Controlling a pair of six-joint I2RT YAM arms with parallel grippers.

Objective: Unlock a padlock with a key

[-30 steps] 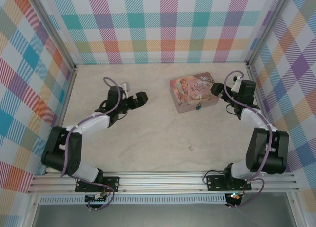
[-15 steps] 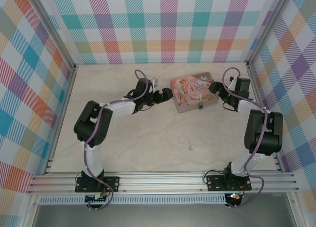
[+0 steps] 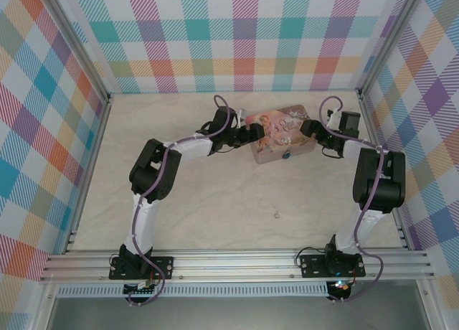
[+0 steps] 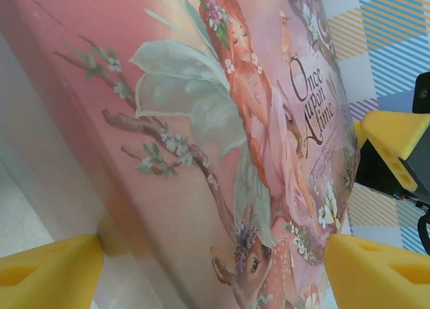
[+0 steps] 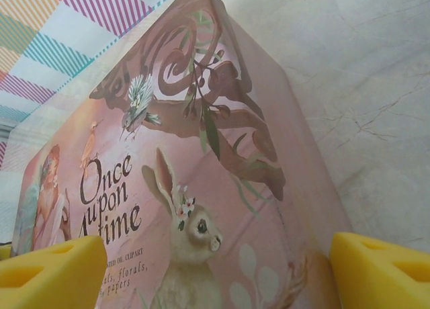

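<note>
The pink illustrated tin (image 3: 276, 129) lies at the back of the table, and the tiny blue padlock (image 3: 287, 156) hangs at its near side. The key (image 3: 276, 215) is a dark speck on the table well in front of the tin. My left gripper (image 3: 251, 133) straddles the tin's left end, and its yellow fingers (image 4: 47, 272) press both sides of the tin (image 4: 201, 121). My right gripper (image 3: 310, 129) straddles the right end of the tin (image 5: 201, 188) in the same way, its fingers (image 5: 383, 272) against the tin. The right gripper's yellow finger (image 4: 396, 144) shows beyond the tin's far end in the left wrist view.
Checked walls (image 3: 244, 36) close off the back and both sides, and the right wall stands near my right arm. Pale marble table (image 3: 215, 201) stretches in front of the tin down to the aluminium rail (image 3: 237, 262) at the arm bases.
My left arm swung right across the table to the tin's left end. The right gripper edged in to the tin's right end. Both pairs of jaws narrowed onto the tin.
</note>
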